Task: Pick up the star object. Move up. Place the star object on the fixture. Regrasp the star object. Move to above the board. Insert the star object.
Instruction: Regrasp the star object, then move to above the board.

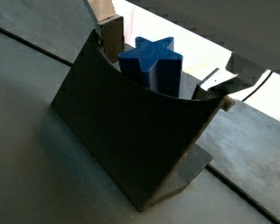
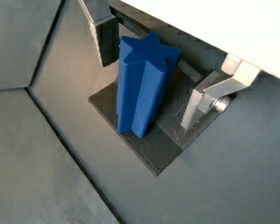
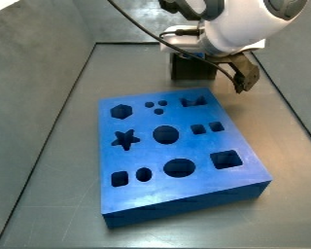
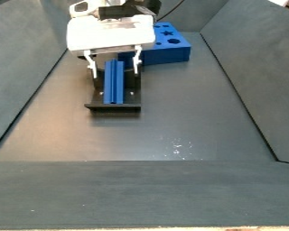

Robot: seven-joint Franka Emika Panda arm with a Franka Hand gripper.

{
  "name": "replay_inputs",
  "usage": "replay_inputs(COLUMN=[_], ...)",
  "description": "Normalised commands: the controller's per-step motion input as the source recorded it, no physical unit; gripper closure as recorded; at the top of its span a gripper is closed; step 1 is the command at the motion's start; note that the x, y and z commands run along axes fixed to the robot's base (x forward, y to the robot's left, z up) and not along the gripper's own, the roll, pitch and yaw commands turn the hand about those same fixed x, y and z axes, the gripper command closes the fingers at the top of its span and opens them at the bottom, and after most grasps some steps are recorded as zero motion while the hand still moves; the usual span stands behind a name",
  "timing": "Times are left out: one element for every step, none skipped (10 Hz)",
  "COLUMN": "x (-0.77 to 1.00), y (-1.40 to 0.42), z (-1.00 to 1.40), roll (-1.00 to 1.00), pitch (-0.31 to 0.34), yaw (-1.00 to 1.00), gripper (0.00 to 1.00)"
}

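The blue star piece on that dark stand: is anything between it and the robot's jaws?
Nothing visible. The gripper is at the fixture, its jaws open on either side of the star object, with only empty gaps between.

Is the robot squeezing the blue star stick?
No. The tool is open; its fingers stand apart from the star object on the fixture.

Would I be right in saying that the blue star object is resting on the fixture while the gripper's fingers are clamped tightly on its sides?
Not quite. The star object does rest on the fixture, but the gripper is not clamped on it: both wrist views show its fingers standing apart from the piece, with gaps on either side. The jaws are open around it.
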Motion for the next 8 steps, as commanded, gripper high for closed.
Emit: replay_inputs(x=[0.03, 0.03, 0.03, 0.00, -0.31, -0.31, -0.31, -0.30], y=[-0.01, -0.01, -0.01, 0.00, -0.12, -0.12, -0.11, -0.09], z=[-0.17, -0.17, -0.17, 0.00, 1.00, 1.00, 1.00, 1.00], roll=[0.06, 0.06, 0.06, 0.00, 0.14, 0.13, 0.10, 0.03], pitch=[-0.043, -0.042, -0.042, 0.000, -0.206, -0.206, -0.172, -0.065], yaw=[-0.02, -0.02, -0.02, 0.00, -0.43, -0.43, -0.40, -0.35], gripper=[0.00, 0.00, 0.00, 1.00, 1.00, 1.00, 1.00, 1.00])
